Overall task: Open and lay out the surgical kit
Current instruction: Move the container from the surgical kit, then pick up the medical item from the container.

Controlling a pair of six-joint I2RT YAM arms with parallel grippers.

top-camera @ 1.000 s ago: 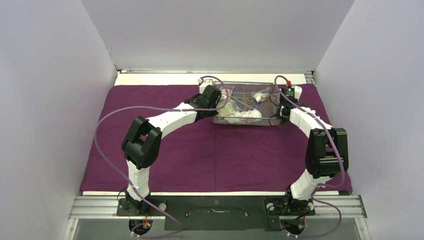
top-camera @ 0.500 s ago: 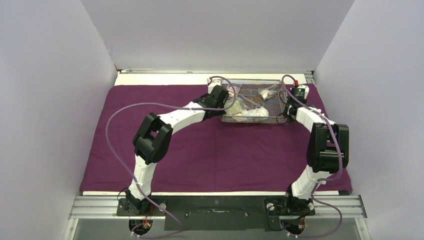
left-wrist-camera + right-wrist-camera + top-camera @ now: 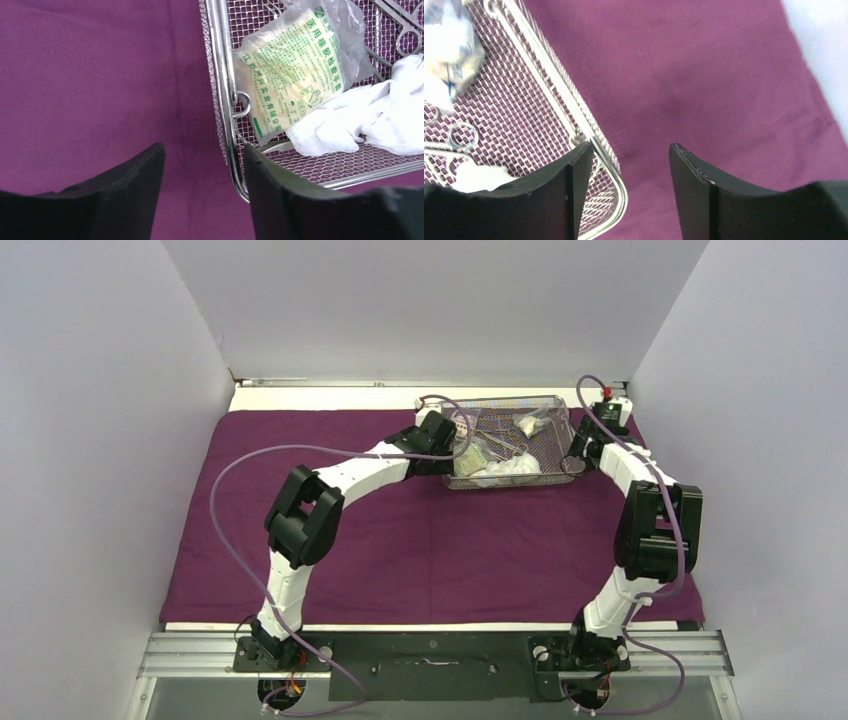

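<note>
wire tray (image 3: 510, 399) sits on the purple cloth (image 3: 400, 540), far right part of the worktop (image 3: 320, 398); left hand (image 3: 202, 150) has fingers apart, straddling the tray's left end wall, not clamped; right hand (image 3: 630, 147) also apart, tray's corner rim in the gap; inside: green-printed packet (image 3: 290, 75), white gauze (image 3: 350, 125), probably forceps handles (image 3: 407, 35) at frame edge

pale walls (image 3: 100, 440) enclose a cream tabletop (image 3: 320, 398); aluminium rail (image 3: 190, 655) in front.
</note>
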